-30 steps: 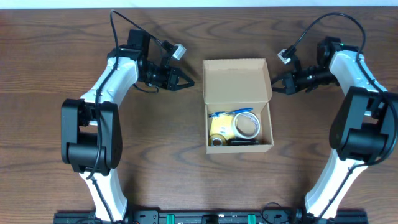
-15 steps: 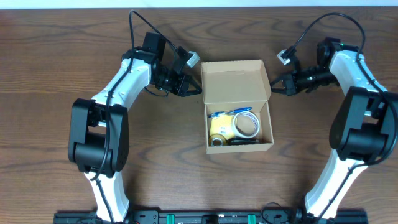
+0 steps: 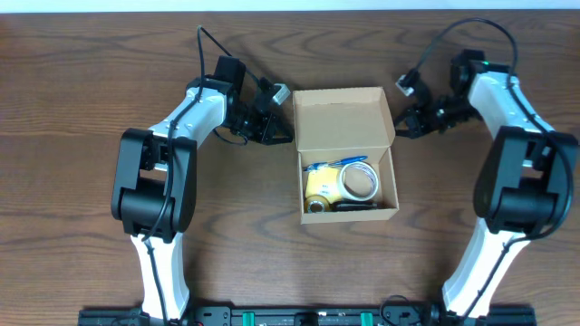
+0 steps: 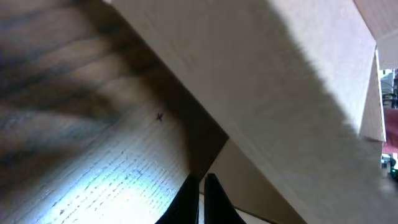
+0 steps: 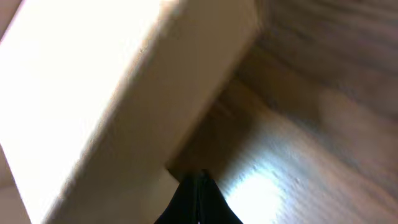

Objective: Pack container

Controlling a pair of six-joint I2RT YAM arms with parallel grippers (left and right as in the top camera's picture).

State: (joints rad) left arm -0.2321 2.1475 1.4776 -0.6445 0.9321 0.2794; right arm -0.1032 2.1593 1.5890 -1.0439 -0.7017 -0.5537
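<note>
The container (image 3: 343,118) is a tan cardboard box in the middle of the table, with its hinged lid laid open toward the far side. Inside lie a yellow roll (image 3: 317,186), a whitish tape roll (image 3: 362,183), a blue pen (image 3: 335,165) and a dark item (image 3: 355,206). My left gripper (image 3: 289,139) is shut and empty, its tips at the lid's left edge near the hinge. In the left wrist view the gripper (image 4: 201,180) points under the container's flap (image 4: 280,74). My right gripper (image 3: 400,131) is also shut and empty, at the lid's right edge. Its tips (image 5: 199,175) meet the cardboard corner (image 5: 112,93).
Brown wooden table (image 3: 236,235) all around the box. Both arms reach in from the near edge and bend inward at the far side. Cables loop above each wrist camera.
My left arm has lowered its shut tips at the lid's left edge. My right arm has shifted slightly, its tips still at the lid's right edge. The box has not moved.
</note>
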